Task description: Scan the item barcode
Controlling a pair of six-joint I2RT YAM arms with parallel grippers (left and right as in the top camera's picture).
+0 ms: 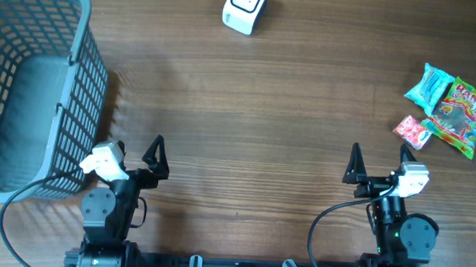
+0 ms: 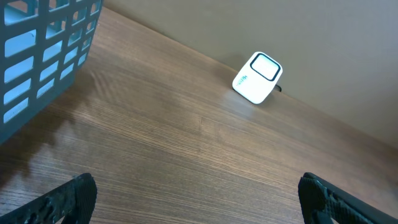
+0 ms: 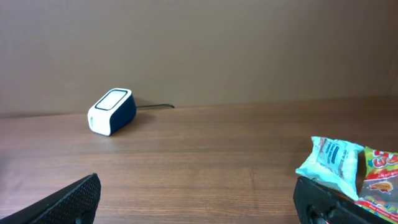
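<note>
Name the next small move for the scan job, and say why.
Probably swing the right tool toward the snacks: it is open and empty, nothing is at the scanner yet, and the snacks lie on that arm's side.

The table was surfaced in brown wood-grain, smooth, with a dull sheen; the basket was formed of matt grey-blue moulded plastic in an open lattice; the scanner was cased in smooth white plastic, glossy at its window, with a dark blue side shown in the right wrist view; the blue packet and the gummy bag were wrapped in shiny, crinkled film; the fingers of the left gripper were made of black, rough-grained plastic.
</note>
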